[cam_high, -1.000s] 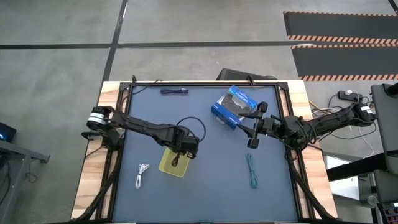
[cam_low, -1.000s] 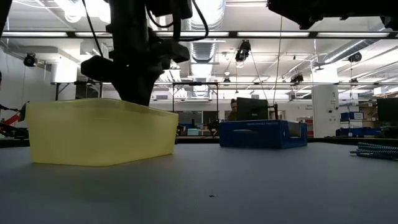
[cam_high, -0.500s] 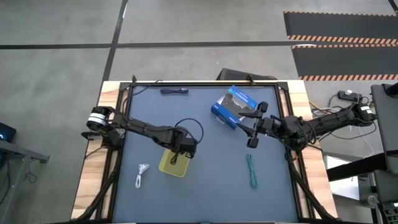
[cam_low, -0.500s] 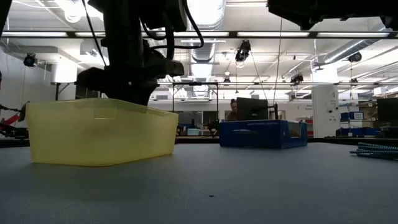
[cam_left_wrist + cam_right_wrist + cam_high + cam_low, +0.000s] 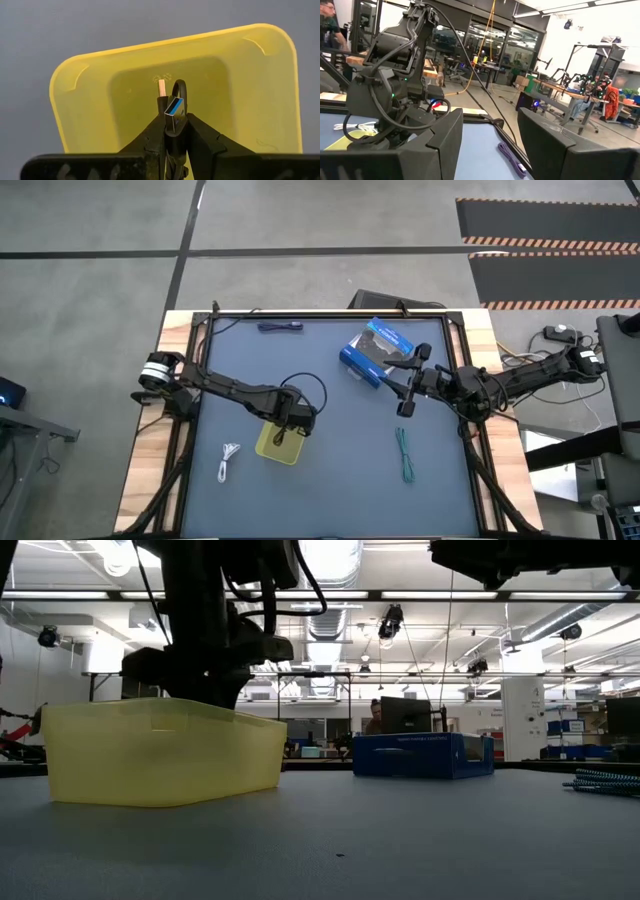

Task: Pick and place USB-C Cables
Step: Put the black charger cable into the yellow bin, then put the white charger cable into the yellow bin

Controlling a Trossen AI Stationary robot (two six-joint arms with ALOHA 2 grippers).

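The tray (image 5: 277, 442) sits left of the table's (image 5: 340, 490) centre, toward the near edge. The left gripper (image 5: 290, 428) hangs directly over the tray, clamped on one cable (image 5: 175, 111) whose connector end points up. A second cable (image 5: 229, 459) lies on the table just left of the tray. A third (image 5: 280, 327) lies at the far edge — behind the tray, well apart. The retail box (image 5: 378, 351) sits right of centre toward the far edge, with the right gripper (image 5: 402, 408) just beside it. A fourth cable (image 5: 405, 454) lies nearer the front — before that gripper.
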